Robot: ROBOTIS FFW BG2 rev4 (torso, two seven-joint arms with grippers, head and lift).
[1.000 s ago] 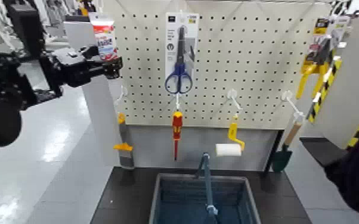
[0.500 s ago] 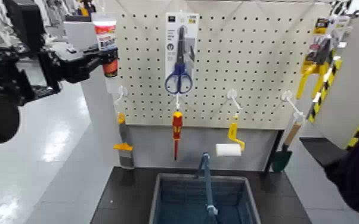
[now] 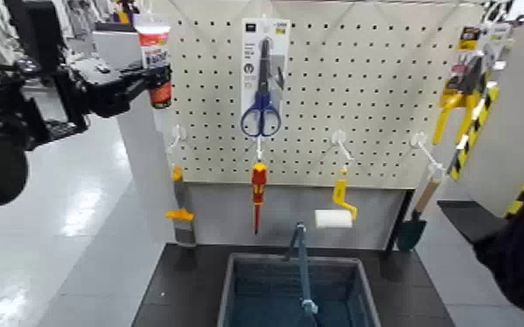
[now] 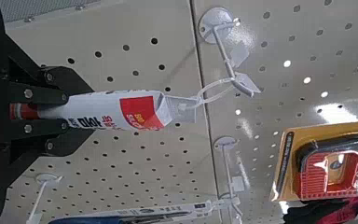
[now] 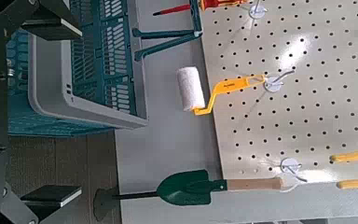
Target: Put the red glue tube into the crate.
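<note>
The red glue tube (image 3: pixel 154 54) stands upright at the upper left edge of the pegboard, held in my left gripper (image 3: pixel 157 85), which is shut on its lower part. In the left wrist view the tube (image 4: pixel 121 110) sits between the black fingers (image 4: pixel 39 95), its white end next to a clear peg hook (image 4: pixel 222 86). The crate (image 3: pixel 227 296) sits low at the centre on the black table, its bar handle (image 3: pixel 302 265) raised. My right gripper (image 5: pixel 61 107) hangs open beside the crate (image 5: pixel 93 65), far from the tube.
On the pegboard hang packaged scissors (image 3: pixel 263 80), a red-and-yellow screwdriver (image 3: pixel 258 193), a small paint roller (image 3: pixel 334 216), a green trowel (image 3: pixel 413 228), an orange scraper (image 3: pixel 179 213) and a yellow tool (image 3: pixel 455 94). The black table (image 3: pixel 178 283) drops off to the floor at left.
The tube is now gripped, and my left gripper with it has shifted slightly left and up. The right arm and crate have not moved.
</note>
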